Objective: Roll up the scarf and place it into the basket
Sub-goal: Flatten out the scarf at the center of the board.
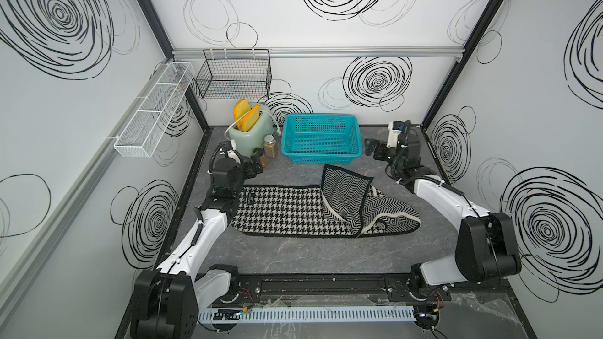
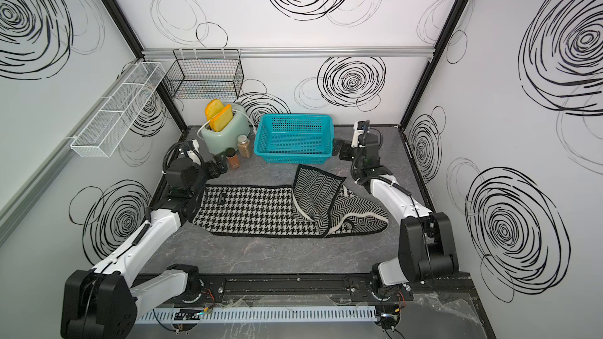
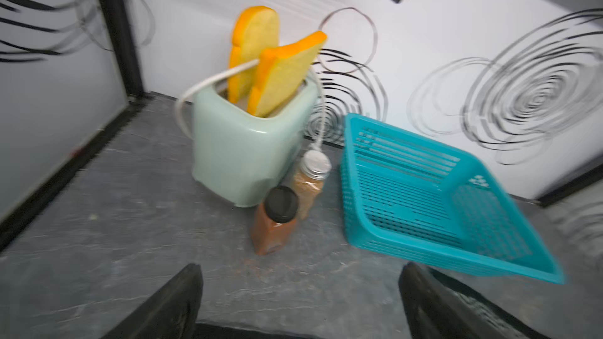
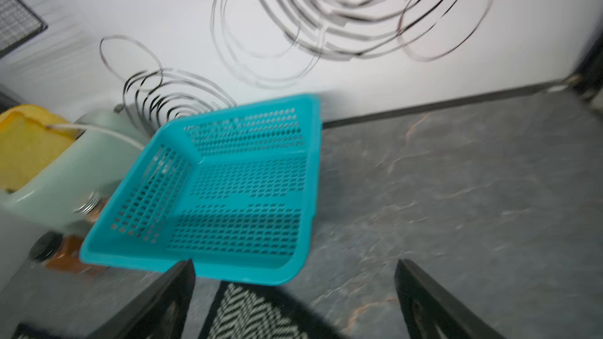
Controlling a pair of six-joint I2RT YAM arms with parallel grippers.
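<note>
Zero of the two steps look done: the scarf (image 1: 287, 210) lies unrolled across mid-table, houndstooth face up on the left, its right end flopped back over itself w/ the chevron side showing. The basket (image 1: 326, 158) sits empty at the far edge, just right of the toaster (image 1: 251, 135) and two spice jars (image 3: 277, 220); the scarf's far folded corner comes up close to its near wall. The left gripper (image 3: 300, 301) hangs w/ jaws wide and nothing between them, approx. over the scarf's far-left corner, pointed toward the jars. The right gripper (image 4: 295, 265) is likewise spread wide and empty, just beside the basket's right end; the chevron edge shows under it in the right wrist view. Judging by this, the roll hasn't begun, since neither gripper touches cloth. Left to do — take an end, roll along the length, lift the bundle over the rim, drop it in.
</note>
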